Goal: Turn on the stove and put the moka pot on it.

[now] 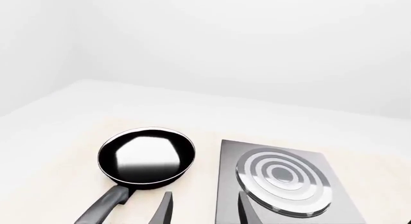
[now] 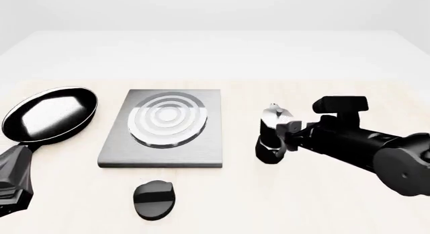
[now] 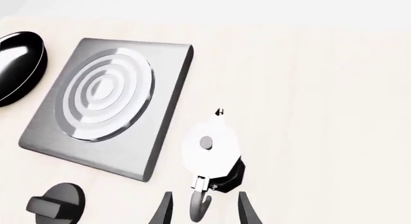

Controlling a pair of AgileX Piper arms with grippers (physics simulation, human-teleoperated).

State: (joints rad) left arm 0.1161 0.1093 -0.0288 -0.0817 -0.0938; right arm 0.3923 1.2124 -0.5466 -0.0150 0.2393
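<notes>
The table [image 2: 315, 58] was a pale cream surface that ran back to a plain white wall, evenly lit, with soft shadows under each object.

Nearest the camera in the front view, the black oval knob [image 2: 154, 199] lay on the table just in front of the stove [image 2: 163, 152]. At the left edge the left gripper [image 2: 13, 178] hung low beside the frying pan's handle. In its own wrist view only the tips of two dark fingers [image 1: 163, 210] showed, with a gap between them and nothing held; how wide they stood could not be told.

The right gripper [image 3: 202, 212] reached in from the right. Its two fingers [image 3: 247, 210] were spread apart on either side of the pot's curved handle, not touching it as far as could be seen.

The pot [image 2: 272, 136] stood upright on the table, just to the right of the stove and apart from it, its silver lid facing up.

The stove lay flat in the middle, its ringed burner bare. Farther left, the frying pan [image 2: 50, 114] rested beside the stove.
</notes>
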